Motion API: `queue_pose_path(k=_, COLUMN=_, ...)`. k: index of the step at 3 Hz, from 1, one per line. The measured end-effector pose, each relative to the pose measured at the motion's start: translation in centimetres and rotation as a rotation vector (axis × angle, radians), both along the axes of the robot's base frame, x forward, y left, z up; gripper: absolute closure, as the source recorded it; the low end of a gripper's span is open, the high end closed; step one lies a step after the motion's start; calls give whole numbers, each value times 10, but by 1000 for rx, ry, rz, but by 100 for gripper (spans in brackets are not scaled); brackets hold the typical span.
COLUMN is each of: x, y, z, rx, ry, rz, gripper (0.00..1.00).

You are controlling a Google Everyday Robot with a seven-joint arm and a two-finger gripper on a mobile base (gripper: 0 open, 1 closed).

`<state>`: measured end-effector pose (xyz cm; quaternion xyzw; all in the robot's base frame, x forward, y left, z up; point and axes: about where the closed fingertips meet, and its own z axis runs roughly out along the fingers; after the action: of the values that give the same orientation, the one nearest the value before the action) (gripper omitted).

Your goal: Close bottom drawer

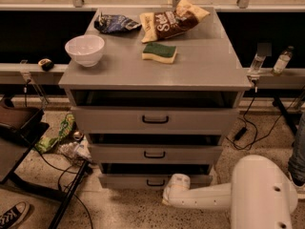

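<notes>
Camera view: the grey desk [200, 66] stands mid-frame, with a bowl [85, 49], a sponge [159, 52], a chip bag [174, 19] and a blue bag [114, 23] on top. Three drawers sit in its front.

The bottom drawer [124, 180] is the lowest, just above the floor [119, 209] and under the middle drawer [119, 154]. Its front lies close to the line of the one above, with a dark slot over it. I judge it nearly home, perhaps a little proud. Its small black handle [155, 182] sits at the centre of the front.

The pincer [177, 182], on the white arm [209, 197] reaching in from the lower right, is low against the drawer front, just right of the handle. It seems to touch the front, though I cannot be sure. Whether it is spread or pressed together I cannot tell.

The drawer looks like a stiff, shallow box on slides. It is probably light and not fragile. The smooth front could let a slanted push slip. No grip is needed: a flat, square press close to the handle should serve. A push far to one side might skew it in its runners.
</notes>
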<state>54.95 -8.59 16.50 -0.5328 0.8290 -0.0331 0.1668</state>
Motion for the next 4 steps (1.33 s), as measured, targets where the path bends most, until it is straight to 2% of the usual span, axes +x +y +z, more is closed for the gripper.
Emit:
queue_pose_path(k=1, x=59, y=-19, z=-1, rx=-39, ry=-31, rz=20, gripper=72)
queue_pose_path(k=2, x=67, y=-21, z=-1, rx=-43, ry=-38, rz=21, gripper=95)
queue_pose_path(k=3, x=70, y=-21, z=-2, rx=-46, ry=-46, rz=23, gripper=100)
queue_pose_path(k=4, x=70, y=-21, z=-2, rx=-46, ry=-46, rz=23, gripper=84)
